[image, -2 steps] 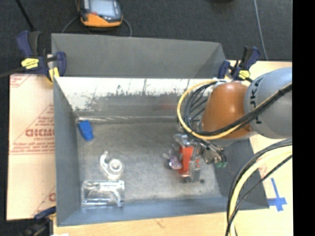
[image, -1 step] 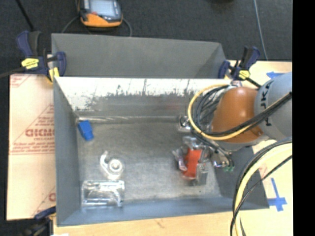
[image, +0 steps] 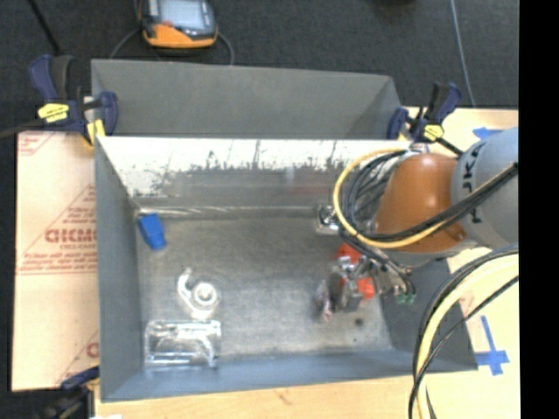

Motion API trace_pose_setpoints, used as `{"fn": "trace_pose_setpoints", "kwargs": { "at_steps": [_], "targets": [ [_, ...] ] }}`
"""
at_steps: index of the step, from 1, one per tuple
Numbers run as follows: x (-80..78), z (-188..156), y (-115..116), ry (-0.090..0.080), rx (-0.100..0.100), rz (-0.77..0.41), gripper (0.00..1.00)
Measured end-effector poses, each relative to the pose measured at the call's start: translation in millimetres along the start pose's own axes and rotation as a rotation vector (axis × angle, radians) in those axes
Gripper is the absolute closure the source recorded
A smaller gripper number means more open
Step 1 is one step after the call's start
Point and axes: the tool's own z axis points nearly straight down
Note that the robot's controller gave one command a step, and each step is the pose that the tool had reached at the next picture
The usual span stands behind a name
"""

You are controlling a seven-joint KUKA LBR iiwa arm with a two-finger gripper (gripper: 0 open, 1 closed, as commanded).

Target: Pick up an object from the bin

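Observation:
My gripper (image: pixel 346 291) hangs low over the right part of the bin floor, below the arm's orange cover, with red and metal parts showing on it. No loose thing lies right by it. A small blue block (image: pixel 151 231) rests against the left wall, far from the gripper. A white and clear ring-shaped piece (image: pixel 198 294) lies on the floor at the lower left. Just below that, a clear plastic box (image: pixel 182 341) sits near the front wall.
The arm with its orange cover and looped yellow and black cables comes in over the bin's right rim. The bin's walls slope down to a grey floor, with bare floor between the gripper and the things at the left.

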Motion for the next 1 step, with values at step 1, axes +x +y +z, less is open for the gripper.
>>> {"fn": "trace_pose_setpoints", "kwargs": {
  "at_steps": [1],
  "targets": [
    [-0.5,-160.8,-8.1,-0.001,0.004,-0.086,1.00]
  ]
}}
